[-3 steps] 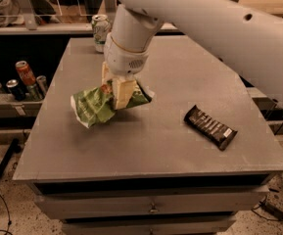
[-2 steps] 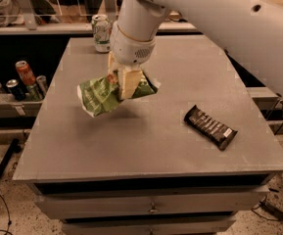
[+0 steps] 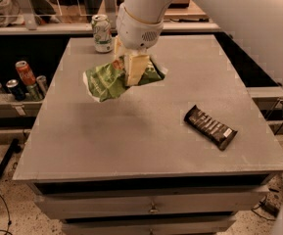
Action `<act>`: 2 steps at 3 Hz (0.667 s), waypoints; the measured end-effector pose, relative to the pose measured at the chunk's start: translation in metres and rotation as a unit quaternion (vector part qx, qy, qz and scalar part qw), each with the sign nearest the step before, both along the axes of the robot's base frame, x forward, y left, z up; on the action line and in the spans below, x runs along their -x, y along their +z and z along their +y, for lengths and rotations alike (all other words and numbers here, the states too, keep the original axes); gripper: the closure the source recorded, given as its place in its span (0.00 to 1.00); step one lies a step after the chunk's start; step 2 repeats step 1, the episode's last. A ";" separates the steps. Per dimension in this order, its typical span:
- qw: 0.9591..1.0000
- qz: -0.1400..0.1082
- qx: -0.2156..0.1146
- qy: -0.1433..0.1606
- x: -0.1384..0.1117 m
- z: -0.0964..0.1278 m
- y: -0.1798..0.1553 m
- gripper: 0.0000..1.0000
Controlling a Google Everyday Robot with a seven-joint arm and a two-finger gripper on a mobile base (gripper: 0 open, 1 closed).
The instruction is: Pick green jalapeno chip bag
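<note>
Item: green jalapeno chip bag (image 3: 103, 82), crinkly light-green, with white lettering and pale sealed ends. Location: over the rear-left part of the grey bench (image 3: 131, 146), pinched in the hand (image 3: 130, 75). Condition: crumpled and tilted. Its larger part hangs out to the left of and slightly below the fingers, and a smaller corner sticks out to their right. It hangs well clear of the bench top. Hand: cream-coloured fingers (image 3: 137, 67) pointing downward from a white wrist housing, closed upon the middle of the bag; one finger lies across the bag's near face and the other sits behind it. Arm (image 3: 239, 18): large, white, entering from the upper right and reaching across the back of the bench. Other contents of the bench: a dark brown candy bar (image 3: 210, 127) lying flat and at an angle near the right front, well apart from bag and hand; a green-and-white soda can (image 3: 102, 32) standing upright at the rear edge, just behind and to the left of the hand. Beside the bench, on a lower shelf at left: a red can (image 3: 25, 75) standing upright among other cans. Below the bench top: grey drawer fronts (image 3: 151, 204).
</note>
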State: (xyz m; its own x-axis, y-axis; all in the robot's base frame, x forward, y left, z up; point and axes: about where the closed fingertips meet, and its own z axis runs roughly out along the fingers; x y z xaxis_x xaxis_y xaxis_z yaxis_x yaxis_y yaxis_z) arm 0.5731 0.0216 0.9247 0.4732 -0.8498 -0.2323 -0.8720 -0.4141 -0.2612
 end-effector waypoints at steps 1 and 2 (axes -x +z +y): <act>1.000 0.007 0.004 0.005 -0.001 0.000 0.000 1.00; 1.000 0.007 0.004 0.005 -0.001 0.000 0.000 1.00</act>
